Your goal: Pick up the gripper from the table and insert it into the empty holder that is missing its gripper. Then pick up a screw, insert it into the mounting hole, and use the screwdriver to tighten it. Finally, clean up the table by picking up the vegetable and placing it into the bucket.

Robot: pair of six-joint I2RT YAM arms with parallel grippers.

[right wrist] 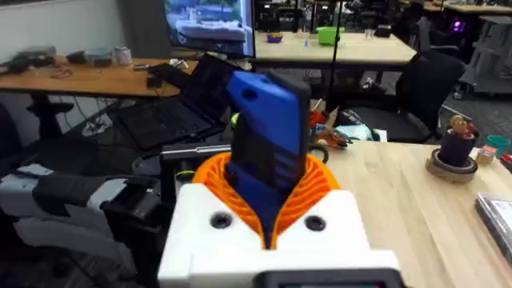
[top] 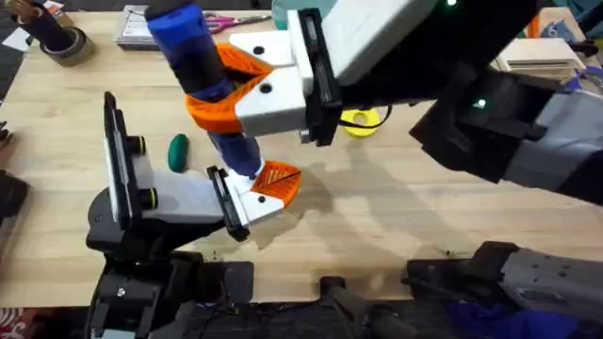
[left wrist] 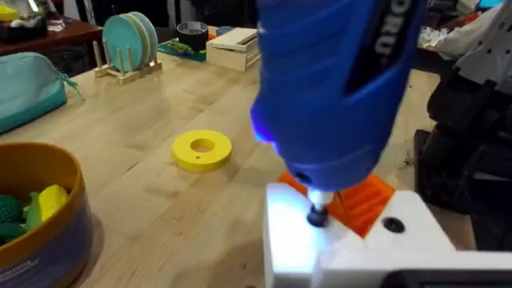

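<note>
We see right gripper [top: 247, 87] pinching screwdriver [top: 193, 47], orange pads pressed on blue body, tool upright. Tip meets white holder [left wrist: 300, 240] with orange gripper [top: 279, 177] seated beside it. Left gripper [top: 268, 188] sits low under tool; its fingers are shut. Vegetable [top: 178, 153] lies on table [top: 396, 207], left of holder. Bucket [left wrist: 44, 208] stands apart, toys inside; yellow ring [left wrist: 202, 150] is nearby.
</note>
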